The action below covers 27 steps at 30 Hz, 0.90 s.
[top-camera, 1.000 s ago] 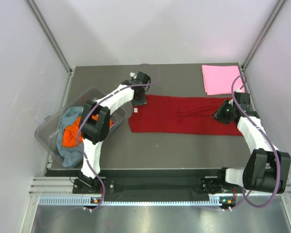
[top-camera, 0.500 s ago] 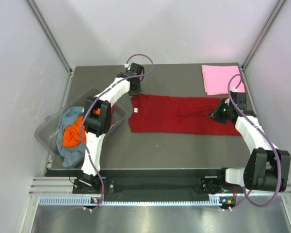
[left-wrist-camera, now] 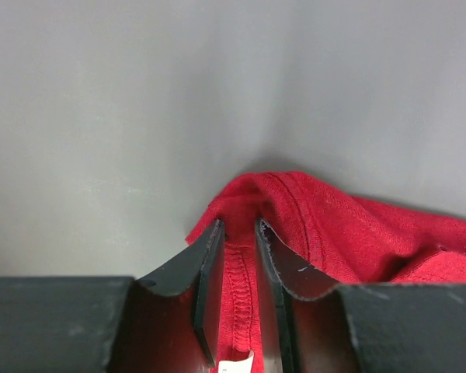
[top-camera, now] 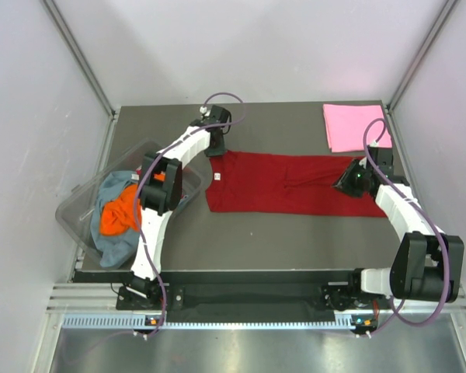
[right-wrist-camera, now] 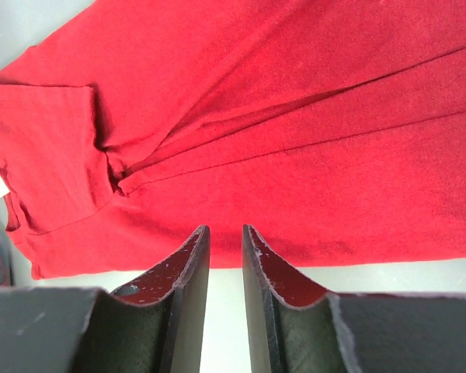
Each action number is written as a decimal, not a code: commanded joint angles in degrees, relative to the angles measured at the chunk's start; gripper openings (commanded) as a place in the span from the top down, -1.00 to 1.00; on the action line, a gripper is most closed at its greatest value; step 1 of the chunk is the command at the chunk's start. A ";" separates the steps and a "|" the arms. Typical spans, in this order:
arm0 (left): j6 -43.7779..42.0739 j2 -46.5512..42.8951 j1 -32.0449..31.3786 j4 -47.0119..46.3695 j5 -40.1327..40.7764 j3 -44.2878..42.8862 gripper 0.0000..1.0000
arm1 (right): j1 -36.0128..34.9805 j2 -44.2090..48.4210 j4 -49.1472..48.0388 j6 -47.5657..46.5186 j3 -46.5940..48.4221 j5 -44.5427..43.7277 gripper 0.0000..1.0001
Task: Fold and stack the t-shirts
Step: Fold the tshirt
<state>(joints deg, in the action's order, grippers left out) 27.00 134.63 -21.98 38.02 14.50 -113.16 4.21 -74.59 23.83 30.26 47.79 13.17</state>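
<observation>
Within the last second the left gripper had shifted from over the dark red t-shirt to its far left corner. Its jaws stood narrow, closing around the hem, which rose in a small peak. The right gripper, jaws slightly apart with nothing between them, had edged left over the shirt's right end. The shirt lay lengthwise across the middle of the table, and the pink t-shirt lay folded at the far right. This looked like the start of a straightening tug before folding.

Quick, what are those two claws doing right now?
Left gripper: closing on the dark red cloth t-shirt, at its edge.
Right gripper: slightly open over that shirt, holding nothing.
</observation>
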 commanded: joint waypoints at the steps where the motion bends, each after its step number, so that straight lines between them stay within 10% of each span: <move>1: -0.55 1.42 0.62 -1.72 0.62 0.22 0.46 | -0.78 -0.12 -2.21 0.33 2.92 0.10 0.51; 9: -0.37 4.32 2.02 -2.69 -0.70 -3.28 1.00 | -1.04 -0.12 -2.65 0.85 3.10 0.02 0.51; 27: 2.61 13.64 5.36 -11.20 -7.99 -12.34 1.00 | -1.22 -1.08 -5.20 2.35 4.77 0.89 0.51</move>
<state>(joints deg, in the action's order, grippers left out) 28.32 143.41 -18.11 32.64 8.86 -125.36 3.49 -75.02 22.28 31.77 49.65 13.32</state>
